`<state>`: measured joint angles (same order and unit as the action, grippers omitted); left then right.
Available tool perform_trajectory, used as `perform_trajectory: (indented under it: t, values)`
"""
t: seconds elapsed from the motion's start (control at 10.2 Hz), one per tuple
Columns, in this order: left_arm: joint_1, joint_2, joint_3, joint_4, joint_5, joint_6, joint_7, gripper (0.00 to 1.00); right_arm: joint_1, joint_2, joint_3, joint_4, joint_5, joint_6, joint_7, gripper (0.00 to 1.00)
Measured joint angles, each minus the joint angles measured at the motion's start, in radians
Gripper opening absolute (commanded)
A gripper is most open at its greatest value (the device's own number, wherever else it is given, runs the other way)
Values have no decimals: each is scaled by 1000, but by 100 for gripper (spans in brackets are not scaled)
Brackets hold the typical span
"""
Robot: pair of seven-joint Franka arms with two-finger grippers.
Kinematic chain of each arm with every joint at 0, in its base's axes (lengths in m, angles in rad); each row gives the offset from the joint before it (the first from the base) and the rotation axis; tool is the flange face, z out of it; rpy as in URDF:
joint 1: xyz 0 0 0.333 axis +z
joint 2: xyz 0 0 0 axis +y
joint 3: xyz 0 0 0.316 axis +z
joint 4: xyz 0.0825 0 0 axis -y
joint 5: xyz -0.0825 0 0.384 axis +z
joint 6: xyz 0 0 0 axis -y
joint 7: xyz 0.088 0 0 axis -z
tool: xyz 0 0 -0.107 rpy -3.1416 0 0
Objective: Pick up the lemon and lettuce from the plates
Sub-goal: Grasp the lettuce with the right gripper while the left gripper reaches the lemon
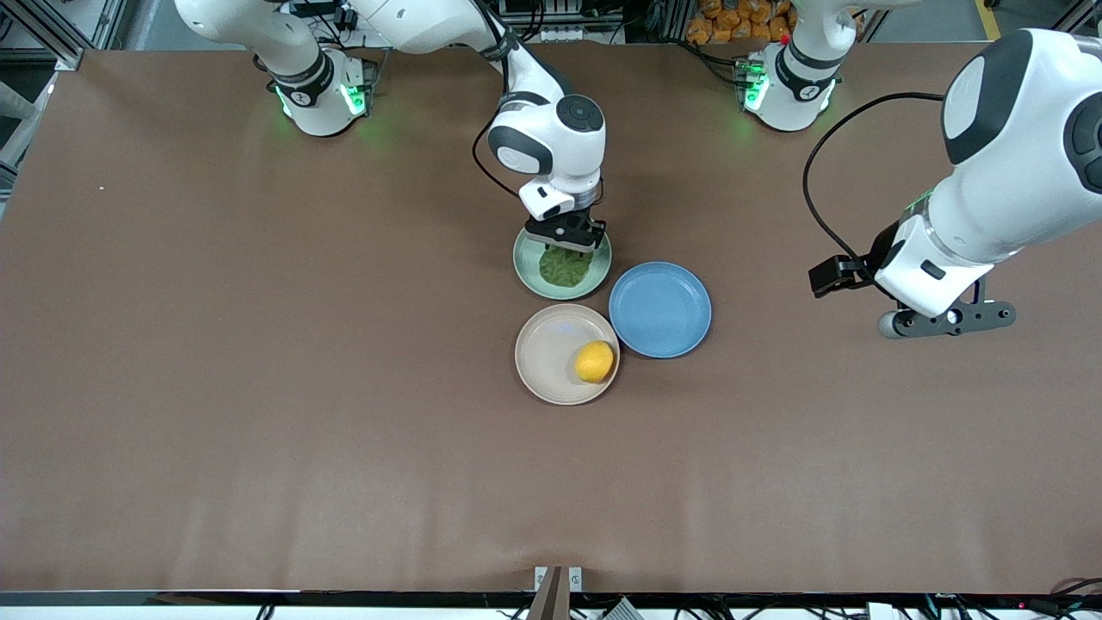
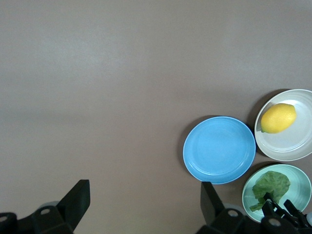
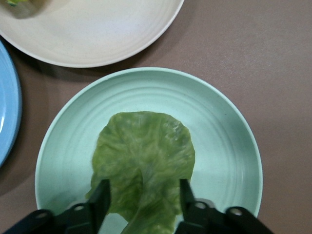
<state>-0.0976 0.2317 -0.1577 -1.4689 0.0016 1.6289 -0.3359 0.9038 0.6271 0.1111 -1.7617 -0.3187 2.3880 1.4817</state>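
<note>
The dark green lettuce [image 1: 564, 267] lies on the mint green plate [image 1: 527, 267]. My right gripper [image 1: 568, 245] is low over that plate, open, with its fingers on either side of the leaf [image 3: 144, 161]. In the right wrist view the gripper [image 3: 145, 200] straddles the leaf's end above the plate [image 3: 224, 136]. The yellow lemon [image 1: 594, 361] rests on the beige plate [image 1: 547, 344], nearer the front camera. My left gripper [image 1: 947, 320] waits open and empty over bare table at the left arm's end [image 2: 145, 204]. The left wrist view shows the lemon [image 2: 278, 118] and the lettuce [image 2: 271, 186].
A blue plate [image 1: 659, 309] sits empty beside both plates, toward the left arm's end, and almost touches them. It also shows in the left wrist view [image 2: 219, 149] and at the edge of the right wrist view [image 3: 7, 107]. Brown table surrounds the plates.
</note>
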Motion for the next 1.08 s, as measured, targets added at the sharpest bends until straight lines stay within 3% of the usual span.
perform_trajectory:
  t: [0.1, 0.29, 0.39, 0.59, 1.08]
  values:
    - [0, 1, 0, 0, 0, 0, 0, 100, 7, 1, 1, 0, 0, 0, 3, 40]
    - [0, 1, 0, 1, 0, 4, 0, 100, 24, 6, 1, 0, 0, -1, 10, 39]
    - [0, 2, 0, 1, 0, 7, -1, 100, 27, 10, 1, 0, 0, -2, 10, 31]
    - [-7, 24, 0, 0, 0, 49, -34, 100, 30, 15, 1, -1, -21, -8, 10, 3]
    - [-153, 203, 2, -1, 2, 349, -286, 100, 28, 17, -1, 0, -37, -10, -1, 0]
